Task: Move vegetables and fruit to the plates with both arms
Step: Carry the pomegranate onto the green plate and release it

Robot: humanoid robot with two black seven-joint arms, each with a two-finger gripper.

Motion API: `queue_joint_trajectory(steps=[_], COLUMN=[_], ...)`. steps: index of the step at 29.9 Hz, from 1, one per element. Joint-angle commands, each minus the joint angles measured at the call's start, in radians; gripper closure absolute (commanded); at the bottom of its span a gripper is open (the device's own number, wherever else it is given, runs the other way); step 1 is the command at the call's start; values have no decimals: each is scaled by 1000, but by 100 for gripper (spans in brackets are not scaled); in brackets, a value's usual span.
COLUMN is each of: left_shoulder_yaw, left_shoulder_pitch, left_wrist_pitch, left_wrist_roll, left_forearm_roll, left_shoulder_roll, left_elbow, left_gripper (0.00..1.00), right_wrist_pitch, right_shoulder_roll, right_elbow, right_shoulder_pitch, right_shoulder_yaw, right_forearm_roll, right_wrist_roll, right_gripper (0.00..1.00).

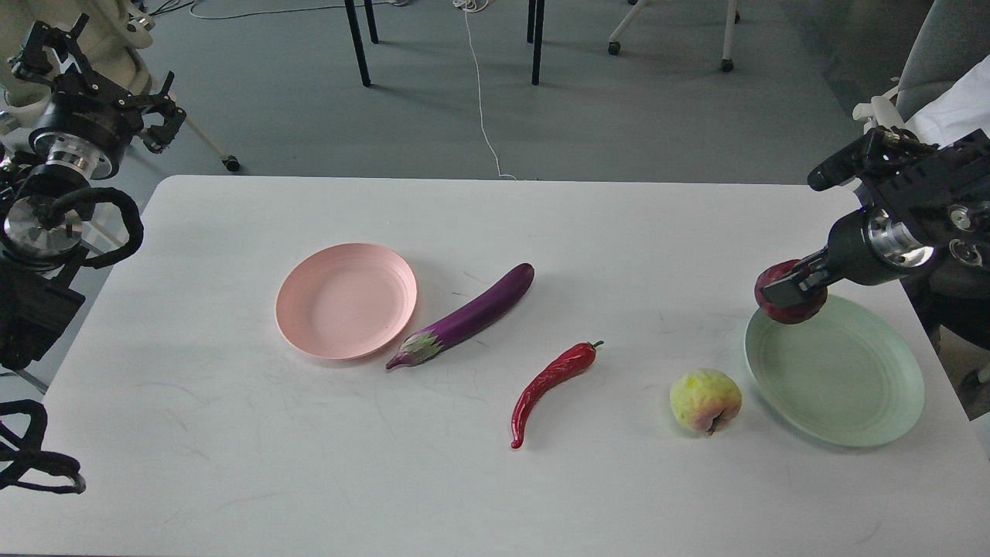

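My right gripper (pixel 790 290) is shut on the dark red pomegranate (pixel 789 305) and holds it in the air over the far left rim of the pale green plate (pixel 835 375). The yellow-green fruit (pixel 704 400) lies on the table just left of that plate. The red chili pepper (pixel 551 379) lies mid-table. The purple eggplant (pixel 468 315) lies beside the pale pink plate (pixel 346 299), its calyx near the plate's rim. My left gripper (pixel 100 66) is raised off the table's far left corner, away from everything; its fingers are spread.
The white table (pixel 232 449) ends close behind the plates. Beyond it, chair and table legs (pixel 357 42) and a white cable (pixel 483 100) stand on the grey floor. A grey chair (pixel 947 46) is at the far right.
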State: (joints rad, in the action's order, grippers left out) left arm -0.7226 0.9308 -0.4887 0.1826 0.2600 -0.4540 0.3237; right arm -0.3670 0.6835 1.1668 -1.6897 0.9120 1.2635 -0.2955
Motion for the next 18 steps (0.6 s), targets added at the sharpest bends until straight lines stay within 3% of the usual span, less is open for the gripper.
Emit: queue_joint_trajectory(steps=[1,11,18], left_shoulder_yaw=[2,2,2], left_shoulder_pitch=[-1,-4,-4], left_wrist_pitch=[0,0,0], left_wrist_roll=[0,0,0], left_forearm_roll=[-2,-7,-7], left_shoulder_roll=[3,9,9], left_elbow=[0,0,0], left_gripper=[1,1,1], right_wrist_pitch=[25,143,145], right_shoulder_roll=[39,51,70], right_elbow=[-15,-136,-118], right_shoulder_pitch=[56,216,214], right_shoulder_yaw=[2,-1,-4], right_forearm_roll=[57,86,86], right_wrist_roll=[3,21,18], right_gripper=[50,38,14])
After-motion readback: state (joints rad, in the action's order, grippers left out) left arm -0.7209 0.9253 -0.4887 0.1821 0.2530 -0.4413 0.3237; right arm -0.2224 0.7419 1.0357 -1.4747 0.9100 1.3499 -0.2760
